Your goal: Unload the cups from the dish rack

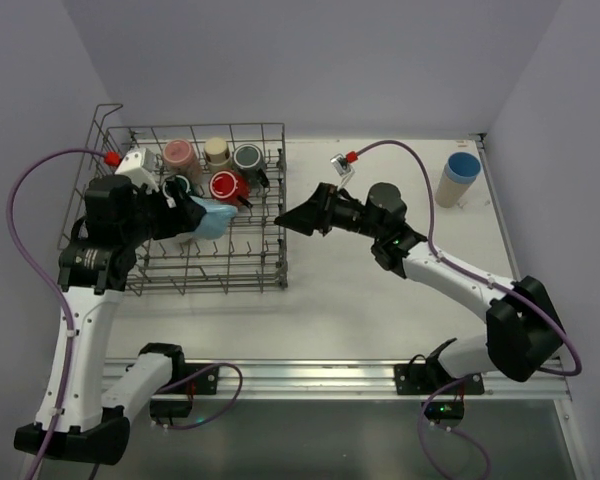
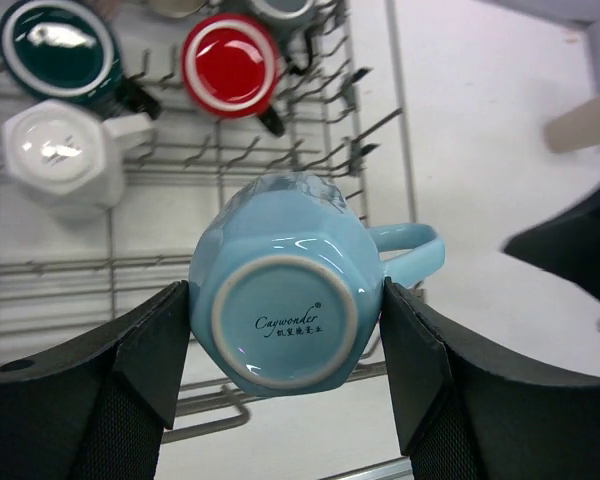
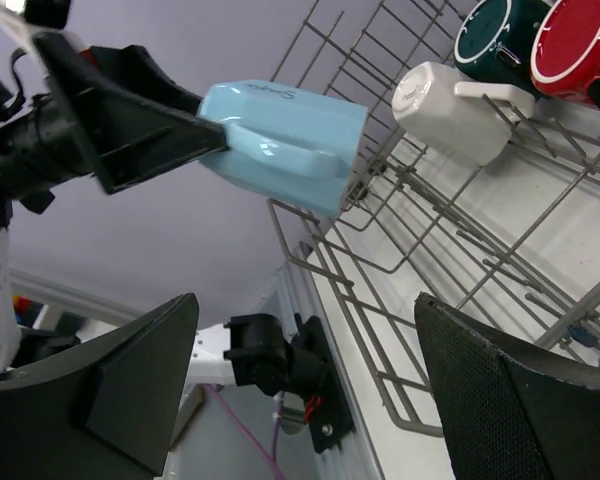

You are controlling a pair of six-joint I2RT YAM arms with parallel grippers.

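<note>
My left gripper is shut on a light blue mug, which hangs bottom-up above the right part of the grey wire dish rack. In the left wrist view the pads press both sides of the mug, its handle pointing right. The rack holds pink, cream, grey, red, dark teal and white cups. My right gripper stands open just right of the rack, facing the blue mug, with nothing between its fingers.
A beige tumbler with a blue rim stands on the table at the back right. The rack's raised wire end rises at the far left. Walls close the table at the back and both sides.
</note>
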